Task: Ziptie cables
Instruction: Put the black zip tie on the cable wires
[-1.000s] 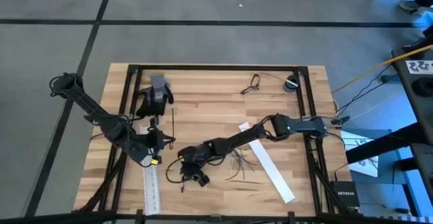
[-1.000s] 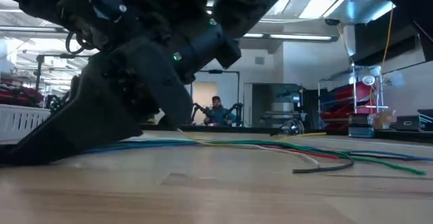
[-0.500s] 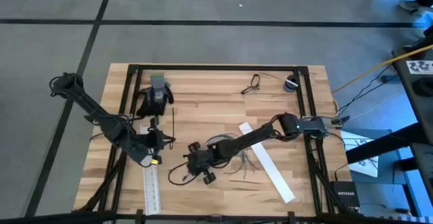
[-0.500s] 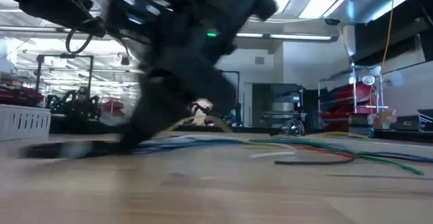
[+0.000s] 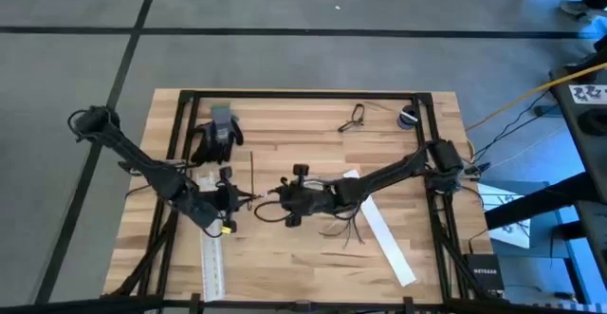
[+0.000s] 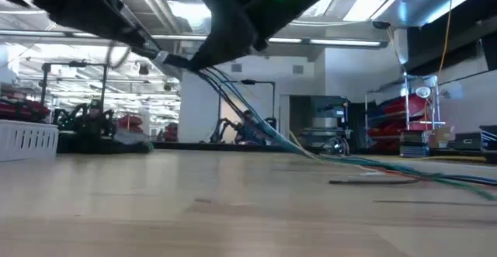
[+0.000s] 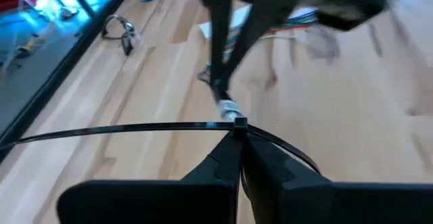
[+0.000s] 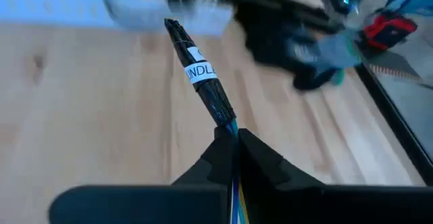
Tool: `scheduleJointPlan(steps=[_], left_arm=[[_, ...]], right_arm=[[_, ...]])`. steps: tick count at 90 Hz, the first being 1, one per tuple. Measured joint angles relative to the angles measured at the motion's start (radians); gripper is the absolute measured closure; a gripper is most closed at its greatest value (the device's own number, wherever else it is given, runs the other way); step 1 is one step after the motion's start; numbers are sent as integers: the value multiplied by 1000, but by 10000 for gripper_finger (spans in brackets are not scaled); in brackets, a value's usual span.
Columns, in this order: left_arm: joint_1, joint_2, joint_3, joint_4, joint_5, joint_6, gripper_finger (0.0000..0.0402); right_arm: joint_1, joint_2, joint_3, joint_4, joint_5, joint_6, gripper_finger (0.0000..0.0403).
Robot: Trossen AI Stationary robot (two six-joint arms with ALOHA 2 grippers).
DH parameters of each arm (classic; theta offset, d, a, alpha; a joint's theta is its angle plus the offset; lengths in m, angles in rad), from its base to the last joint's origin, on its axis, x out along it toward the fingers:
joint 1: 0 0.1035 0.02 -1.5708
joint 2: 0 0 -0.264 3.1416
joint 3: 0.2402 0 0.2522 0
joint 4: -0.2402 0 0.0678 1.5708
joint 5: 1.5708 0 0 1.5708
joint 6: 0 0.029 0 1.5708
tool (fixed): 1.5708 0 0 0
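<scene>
- Right gripper (image 5: pixel 287 198), pinching the bundle of thin dark wires (image 8: pixel 203 82), has lifted it off the bench's middle (ready for threading).
- Left gripper (image 5: pixel 243 198), alongside, clamps a black ziptie (image 7: pixel 135 128).

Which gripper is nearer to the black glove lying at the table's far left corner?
Left. The left gripper, shut on a zip tie, sits just in front of the glove. The right gripper, shut on the cables, is farther toward the table's middle.
</scene>
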State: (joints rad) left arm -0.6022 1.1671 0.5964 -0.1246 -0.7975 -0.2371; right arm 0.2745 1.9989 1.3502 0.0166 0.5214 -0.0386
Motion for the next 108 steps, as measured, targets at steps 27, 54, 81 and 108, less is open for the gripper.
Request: scheduleJointPlan(steps=[27,54,81,108], left_arm=[[48,22,0,73,-15,32,402],[106,98,0,226,44,124,402],[158,126,0,296,48,141,402],[191,126,0,300,50,135,402]], right_arm=[[8,1,0,68,-25,16,403],[6,50,8,163,-60,9,403],[8,51,11,125,-145,-21,403],[6,50,11,115,-137,-50,351]])
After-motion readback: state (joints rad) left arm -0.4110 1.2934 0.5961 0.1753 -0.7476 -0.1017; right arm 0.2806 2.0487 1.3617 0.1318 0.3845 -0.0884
